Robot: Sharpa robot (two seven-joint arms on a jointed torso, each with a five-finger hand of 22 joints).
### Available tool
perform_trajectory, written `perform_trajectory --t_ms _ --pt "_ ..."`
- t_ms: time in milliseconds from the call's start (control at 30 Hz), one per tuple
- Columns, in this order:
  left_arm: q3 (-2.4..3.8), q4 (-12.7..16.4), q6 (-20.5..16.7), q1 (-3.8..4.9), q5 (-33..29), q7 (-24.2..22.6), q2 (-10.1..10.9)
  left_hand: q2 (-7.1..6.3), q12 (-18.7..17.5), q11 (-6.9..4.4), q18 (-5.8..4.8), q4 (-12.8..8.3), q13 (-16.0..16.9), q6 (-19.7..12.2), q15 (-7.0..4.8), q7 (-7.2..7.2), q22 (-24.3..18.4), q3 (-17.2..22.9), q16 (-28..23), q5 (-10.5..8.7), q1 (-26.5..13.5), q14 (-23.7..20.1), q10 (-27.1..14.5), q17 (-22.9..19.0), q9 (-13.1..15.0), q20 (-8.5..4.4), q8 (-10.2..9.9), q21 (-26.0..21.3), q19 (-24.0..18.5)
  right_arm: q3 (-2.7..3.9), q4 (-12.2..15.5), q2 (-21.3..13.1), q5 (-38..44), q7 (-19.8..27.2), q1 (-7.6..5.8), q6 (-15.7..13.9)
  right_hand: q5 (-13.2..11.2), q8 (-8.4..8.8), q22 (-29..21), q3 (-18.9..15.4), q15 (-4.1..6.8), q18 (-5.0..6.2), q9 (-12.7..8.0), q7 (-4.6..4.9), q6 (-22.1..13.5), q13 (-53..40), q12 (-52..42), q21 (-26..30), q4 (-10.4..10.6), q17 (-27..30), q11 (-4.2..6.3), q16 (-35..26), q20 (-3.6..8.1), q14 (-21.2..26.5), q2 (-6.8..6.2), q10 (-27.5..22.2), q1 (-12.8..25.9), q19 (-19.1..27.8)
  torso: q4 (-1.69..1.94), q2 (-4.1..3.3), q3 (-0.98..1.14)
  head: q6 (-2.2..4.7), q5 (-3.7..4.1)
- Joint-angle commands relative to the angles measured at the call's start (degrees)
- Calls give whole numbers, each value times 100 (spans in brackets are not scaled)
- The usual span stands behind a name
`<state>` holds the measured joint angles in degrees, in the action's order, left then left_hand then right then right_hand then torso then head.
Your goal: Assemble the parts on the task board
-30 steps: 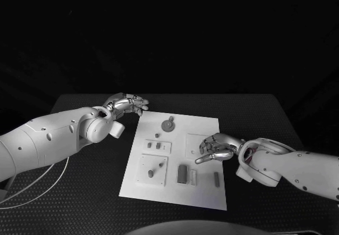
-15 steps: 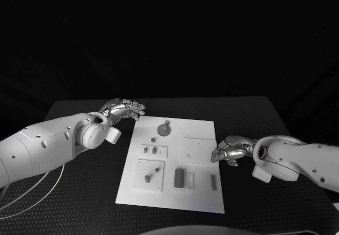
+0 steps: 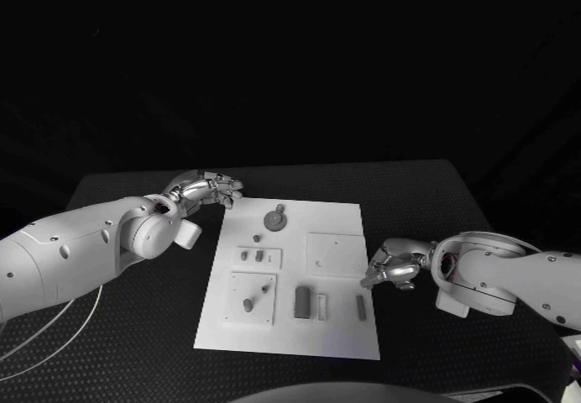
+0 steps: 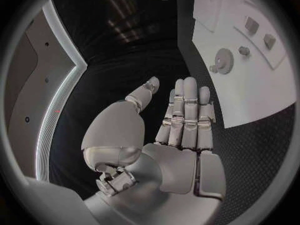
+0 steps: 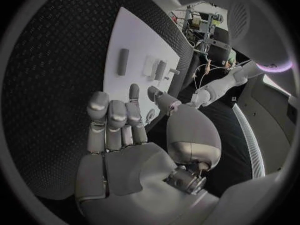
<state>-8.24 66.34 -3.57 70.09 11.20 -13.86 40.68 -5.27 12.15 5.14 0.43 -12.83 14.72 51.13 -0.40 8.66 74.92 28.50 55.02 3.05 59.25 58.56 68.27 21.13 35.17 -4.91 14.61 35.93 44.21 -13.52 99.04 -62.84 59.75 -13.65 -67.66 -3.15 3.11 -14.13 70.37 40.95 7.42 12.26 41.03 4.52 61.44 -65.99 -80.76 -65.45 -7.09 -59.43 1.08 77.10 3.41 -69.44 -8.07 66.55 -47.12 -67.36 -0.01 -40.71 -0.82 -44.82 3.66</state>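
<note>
We see the task board (image 3: 290,281) lying flat in the middle of the tabletop (image 3: 121,336), with the small parts spread over it. Taking the board as our landmark: a round gear (image 3: 274,219) sits near its far edge, two small blocks (image 3: 251,254) lie nearer its middle on the left side, a peg (image 3: 248,306) stands in a square plate toward the near left corner, and two dark bars (image 3: 303,302) and a white slotted holder between them line up along the near half.

Our left robot hand (image 3: 208,188) hovers just off the board's far left corner, fingers straight and side by side, thumb apart, holding nothing. Our right robot hand (image 3: 391,265) sits at the board's right edge, near the middle of that side, fingers curled loosely forward; the right wrist view shows its palm empty.

We judge the parts to be light, stiff and smooth, likely to skid on the slick white plate if nudged sideways. We would pinch the bars across their narrow faces and the gear by its rim. The board itself looks thin and free to slide, so pressing down gently while seating a part seems wise.
</note>
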Motion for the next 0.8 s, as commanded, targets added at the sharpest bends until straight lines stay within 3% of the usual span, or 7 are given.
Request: perform_trajectory --t_ms 33,167,367,667,800 --pt "-1 37 17 1 5 -50 4 -8 27 4 -25 13 -7 -3 9 45 29 -1 -35 -7 -36 -35 -36 8 8 -105 -31 -28 -17 -7 71 36 370 -486 5 264 -30 111 -14 119 -29 274 -71 60 -175 12 21 -28 43 21 7 -33 -3 6 16 82 102 -35 8 -6 -15 -26 32" --pt "-3 54 11 2 9 -46 18 -11 27 3 -25 12 -7 -2 9 44 30 -1 -35 -7 -35 -35 -36 9 9 -104 -30 -29 -17 -8 128 61 635 -671 6 132 -31 159 -16 173 -76 274 -124 98 -222 41 66 -32 44 36 -33 -69 -11 25 18 61 152 -20 6 -8 -18 -53 48" --pt "-4 79 -3 2 10 -47 31 -13 29 3 -25 12 -6 1 9 43 31 -1 -35 -7 -34 -34 -34 10 10 -104 -29 -30 -18 -17 134 177 604 -1400 6 138 -32 101 -32 324 -59 274 -157 61 -62 -148 34 -54 88 -65 0 -70 -36 -64 -14 245 293 -40 25 -6 -16 -80 85" --pt "-4 92 -1 2 11 -54 39 -17 31 2 -25 12 -6 3 9 42 33 -2 -35 -7 -34 -34 -34 12 12 -104 -28 -31 -18 -46 173 328 568 -1681 80 212 -32 96 -53 406 -55 274 -185 56 -42 -287 21 -75 165 -138 5 -89 -50 -109 -367 334 482 -63 17 -7 -14 -112 72" --pt "-4 97 -3 2 13 -52 50 -19 31 2 -25 13 -6 4 9 41 34 -3 -35 -7 -34 -34 -34 12 12 -103 -27 -32 -18 -59 148 416 631 -1727 140 243 -32 92 -59 409 -57 274 -187 56 -38 -306 29 -81 209 -157 5 -95 -52 -116 -430 334 529 -68 18 -8 -12 -125 71"
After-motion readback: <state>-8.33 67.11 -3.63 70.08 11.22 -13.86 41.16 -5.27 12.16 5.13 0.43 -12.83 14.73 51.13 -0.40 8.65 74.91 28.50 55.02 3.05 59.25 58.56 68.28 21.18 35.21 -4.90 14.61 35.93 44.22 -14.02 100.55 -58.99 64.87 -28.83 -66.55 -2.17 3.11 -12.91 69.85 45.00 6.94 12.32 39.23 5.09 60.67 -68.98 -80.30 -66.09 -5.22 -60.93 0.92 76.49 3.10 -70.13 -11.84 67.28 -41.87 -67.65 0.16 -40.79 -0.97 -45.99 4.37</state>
